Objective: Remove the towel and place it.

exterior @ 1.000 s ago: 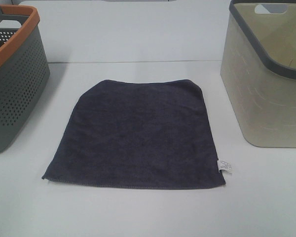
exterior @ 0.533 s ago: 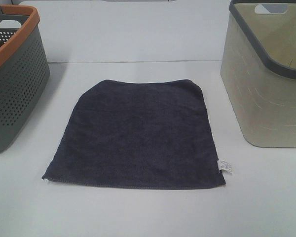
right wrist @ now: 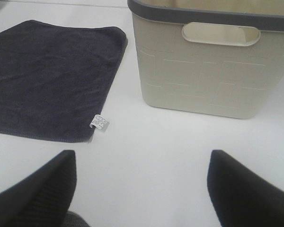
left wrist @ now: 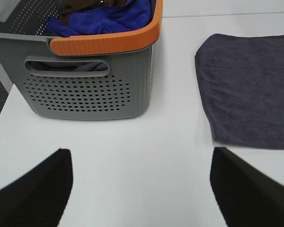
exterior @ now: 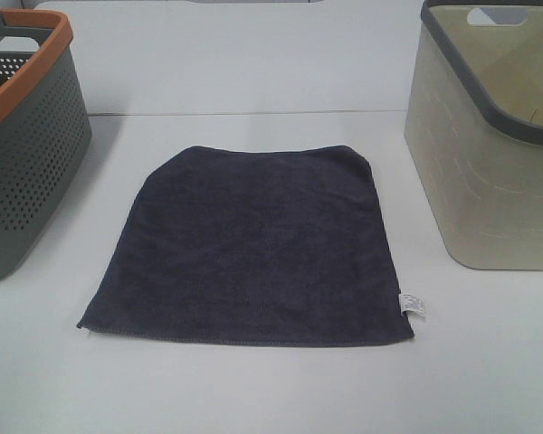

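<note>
Both claws are held wide open and empty above the white table (exterior: pixel 253 389). The left claw (left wrist: pixel 141 189) is seen near the grey perforated basket (left wrist: pixel 90 90) with the orange rim, in which blue and brown cloths are piled. The right claw (right wrist: pixel 142 189) is seen near the beige basket (right wrist: pixel 203 71). The towel (exterior: pixel 253 249) is spread flat between the two baskets, apart from both, its white tag (exterior: pixel 413 306) at the corner toward the beige basket. A hem corner should probably be pinched low against the table, then lifted clear.
</note>
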